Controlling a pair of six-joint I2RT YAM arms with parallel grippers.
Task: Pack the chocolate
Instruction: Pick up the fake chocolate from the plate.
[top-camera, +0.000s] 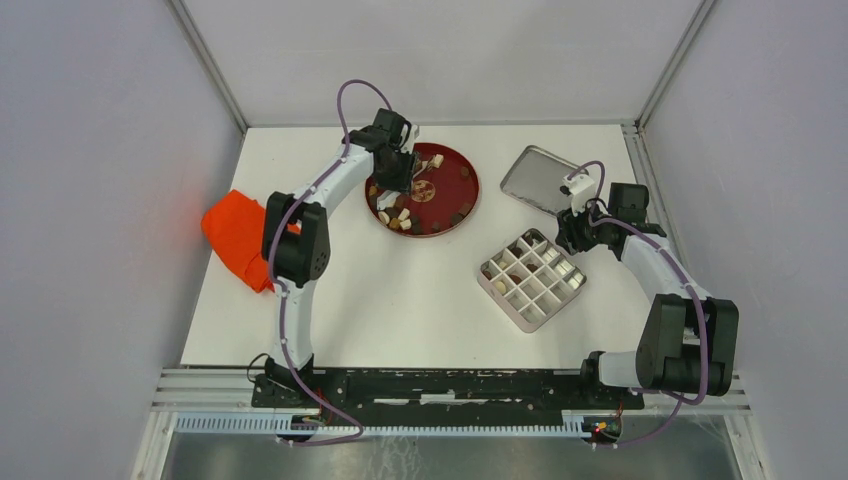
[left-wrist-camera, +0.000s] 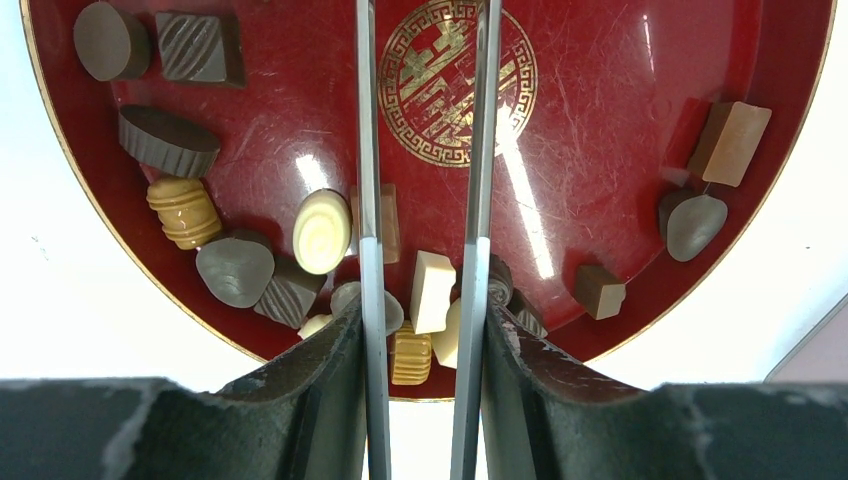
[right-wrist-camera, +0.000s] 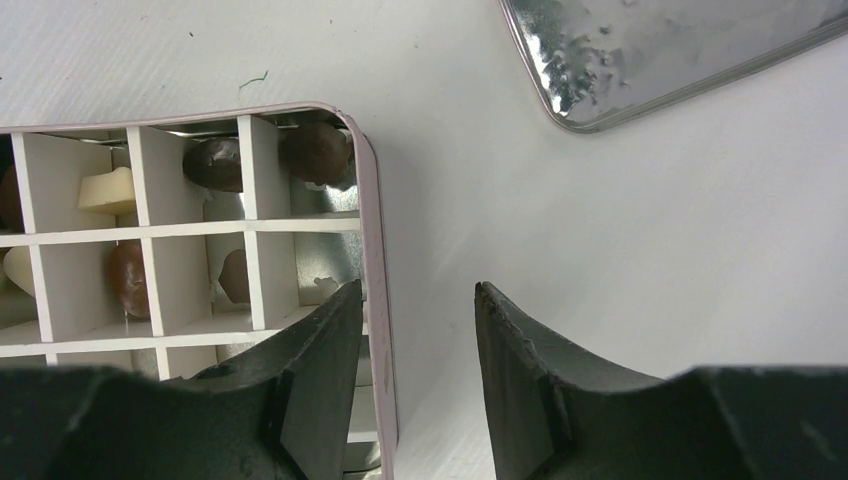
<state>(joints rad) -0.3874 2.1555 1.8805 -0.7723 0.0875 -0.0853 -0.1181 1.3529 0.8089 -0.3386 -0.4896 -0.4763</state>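
Clamped on the tweezers (left-wrist-camera: 367, 150), the left gripper (left-wrist-camera: 423, 320) straddles a cream-white chocolate (left-wrist-camera: 432, 290) lying lengthwise between the blades; the right gripper (right-wrist-camera: 417, 300), jaws apart, sits away right by the box (right-wrist-camera: 372, 250).

From above and behind the arm bases (top-camera: 285, 388), the top camera looks down over the whole table (top-camera: 400, 300). The wrist cameras look down from close by: past the left gripper (left-wrist-camera: 422, 315) onto the red plate (left-wrist-camera: 620, 150), past the right gripper (right-wrist-camera: 417, 295) onto the divided box (right-wrist-camera: 374, 250) and metal lid (right-wrist-camera: 650, 50), all shared with the top view.
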